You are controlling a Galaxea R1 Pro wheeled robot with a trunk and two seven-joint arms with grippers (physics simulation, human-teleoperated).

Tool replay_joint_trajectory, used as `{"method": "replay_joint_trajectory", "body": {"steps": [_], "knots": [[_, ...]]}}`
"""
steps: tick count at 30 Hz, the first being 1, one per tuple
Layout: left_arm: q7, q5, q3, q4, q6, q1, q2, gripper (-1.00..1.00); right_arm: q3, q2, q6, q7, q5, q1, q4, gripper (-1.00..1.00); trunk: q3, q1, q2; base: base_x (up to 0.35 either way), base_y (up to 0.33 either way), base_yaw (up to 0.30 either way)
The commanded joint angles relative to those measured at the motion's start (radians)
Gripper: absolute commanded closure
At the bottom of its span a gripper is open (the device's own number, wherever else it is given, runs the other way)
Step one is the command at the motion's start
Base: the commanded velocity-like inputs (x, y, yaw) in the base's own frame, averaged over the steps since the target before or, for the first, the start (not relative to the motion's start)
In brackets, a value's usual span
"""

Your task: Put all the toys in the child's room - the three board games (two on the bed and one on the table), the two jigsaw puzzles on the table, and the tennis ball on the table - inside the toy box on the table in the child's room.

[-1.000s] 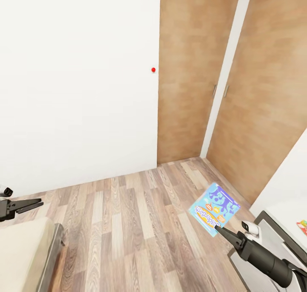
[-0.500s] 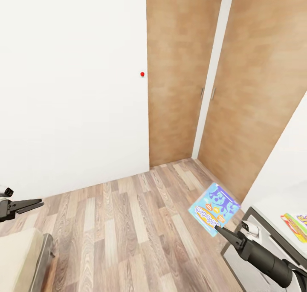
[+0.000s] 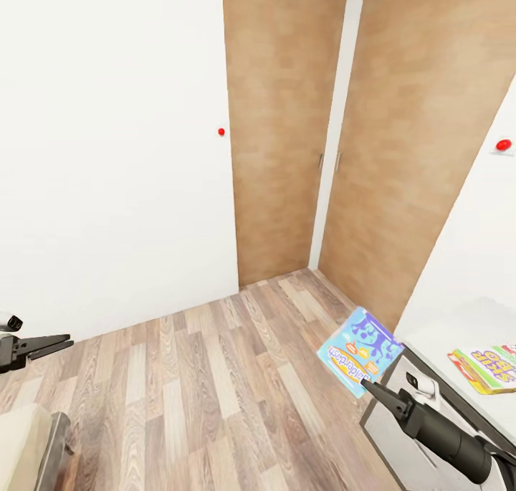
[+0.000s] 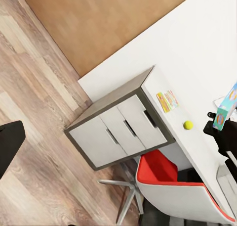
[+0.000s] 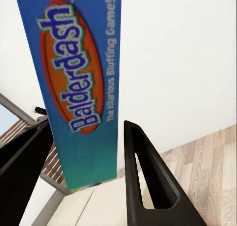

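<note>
My right claw is low at my right side, pinching a blue board game box by one edge and holding it up off the floor. Through the right wrist camera that box stands between my two black fingers, its narrow side lettered Balderdash, with one finger on each side of it. My left claw hangs over the wooden floor at my left side, its fingers standing apart with nothing between them. A pale cushioned corner of furniture sits just below it; I cannot tell what it is.

Just beyond my right arm is the table, its white top running along the right wall. A second board game, green and yellow with purple lettering, lies flat near the end of the table closest to the wardrobe. From the left wrist camera I see the same table with white drawer fronts under that end, the second board game close to that end edge, and the tennis ball farther along the top, near the front edge and apart from the game. A red chair is pulled up below the ball.

Farther off stand a white wall with a small red dot and tall wooden wardrobe doors in the corner.
</note>
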Motion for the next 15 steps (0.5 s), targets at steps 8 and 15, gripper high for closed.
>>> {"method": "replay_joint_trajectory", "body": {"steps": [8, 15], "knots": [[-0.004, 0.0, 0.0, 0.0, 0.011, 0.0, 0.0, -1.0, 0.0, 0.0, 0.01, 0.002, -0.002, -0.001, 0.0, 1.0, 0.011, 0.001, -0.002, 0.0, 0.0, -0.157], [-0.004, 0.0, -0.001, 0.0, 0.011, 0.0, 0.0, -1.0, 0.0, 0.0, 0.01, 0.002, -0.002, -0.001, 0.0, 1.0, 0.022, 0.001, -0.002, 0.0, 0.0, -0.157]]}}
